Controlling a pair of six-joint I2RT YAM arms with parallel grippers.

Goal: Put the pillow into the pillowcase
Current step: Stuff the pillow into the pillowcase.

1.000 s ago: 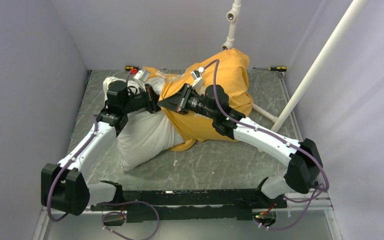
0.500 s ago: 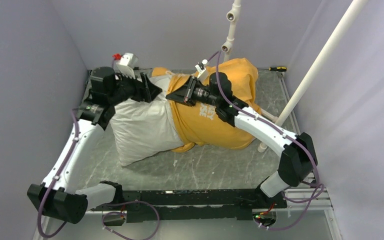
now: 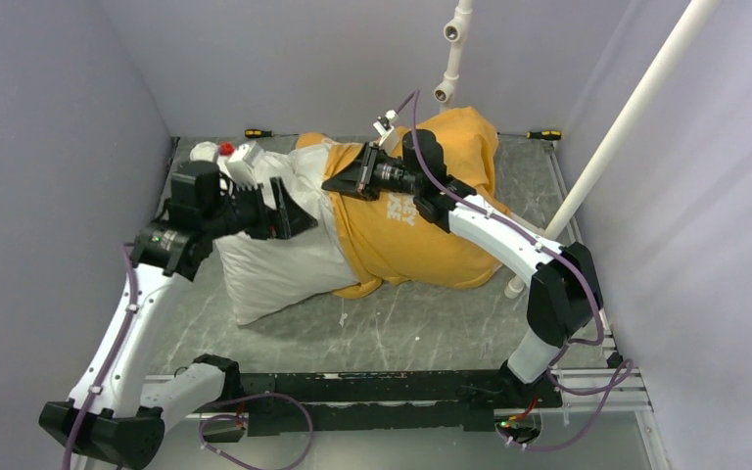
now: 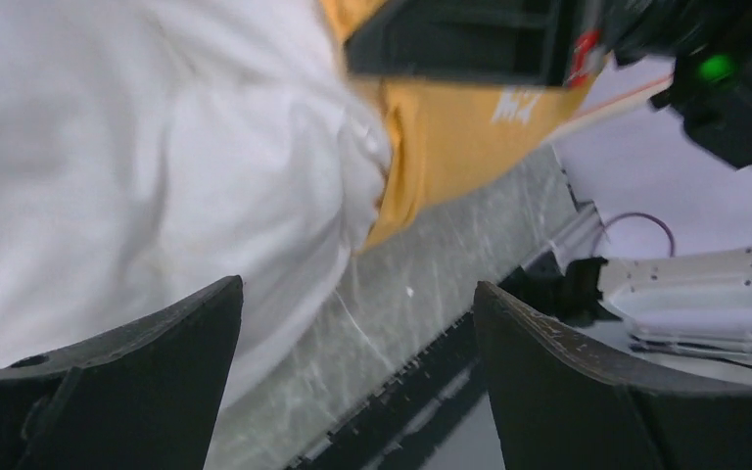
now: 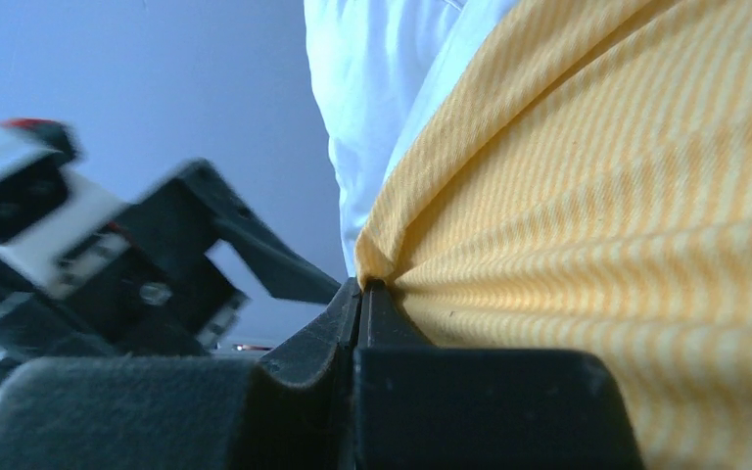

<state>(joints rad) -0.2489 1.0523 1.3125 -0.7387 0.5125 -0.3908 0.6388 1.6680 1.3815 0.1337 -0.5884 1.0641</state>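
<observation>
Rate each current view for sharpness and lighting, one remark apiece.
Top external: evenly lit and sharp, only soft shadow under the pillow. Left wrist: the pillowcase and pillow smear with blur; the left pincer is a dark silhouette. Right wrist: pillowcase weave crisp, the shut right pincer underexposed, the left pincer behind out of focus.

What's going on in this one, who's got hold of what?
Two robot arms are working a white pillow into an orange pillowcase on the table. The right gripper is shut on the edge of the pillowcase at its opening. The left gripper is open beside the bare end of the pillow, holding nothing. The pillow is roughly halfway in, and the end on the left arm's side sticks out of the case.
</observation>
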